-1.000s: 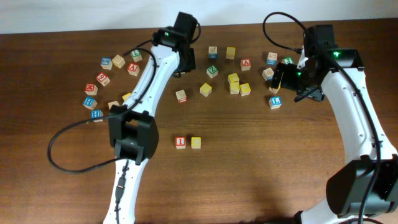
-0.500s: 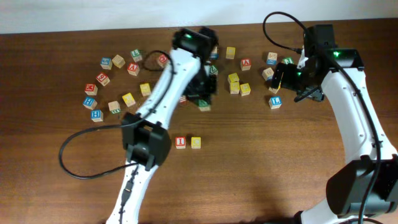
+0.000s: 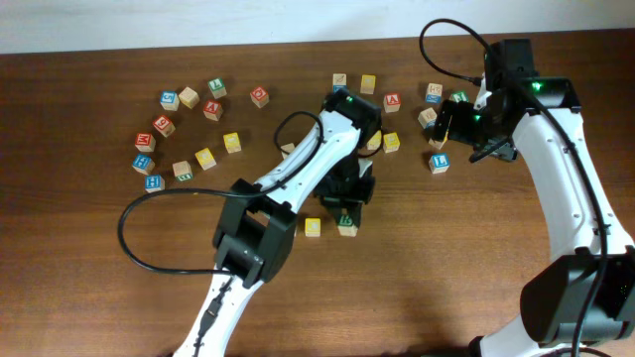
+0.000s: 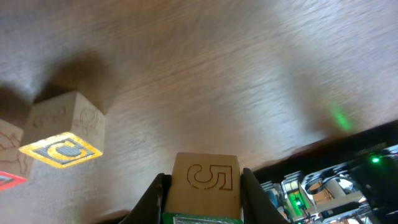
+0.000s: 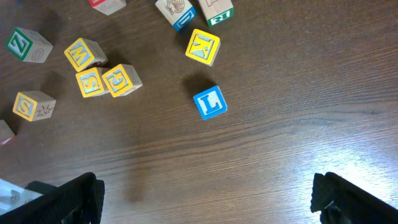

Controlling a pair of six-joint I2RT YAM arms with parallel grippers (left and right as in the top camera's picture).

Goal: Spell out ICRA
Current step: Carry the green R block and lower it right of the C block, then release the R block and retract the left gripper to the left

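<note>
My left gripper (image 4: 204, 200) is shut on a wooden block (image 4: 205, 182) with a green-edged face and a carved 5 on its side. In the overhead view that held block (image 3: 346, 224) sits low over the table, just right of the yellow C block (image 3: 313, 227). The yellow C block (image 4: 62, 135) lies ahead and left of the jaws. A red corner (image 4: 6, 180) shows beyond it at the frame edge. In the overhead view the arm hides the spot left of the C block. My right gripper (image 5: 211, 202) stands open over bare wood at the back right (image 3: 466, 127).
Loose letter blocks lie in an arc at the back left (image 3: 145, 140), and more sit at the back centre (image 3: 368, 84). A blue L block (image 5: 210, 102) and several yellow blocks (image 5: 93, 83) lie ahead of the right gripper. The table's front half is bare wood.
The left arm has swung from the back of the table forward and right, carrying the block down beside the yellow C block. The right arm has not moved.
</note>
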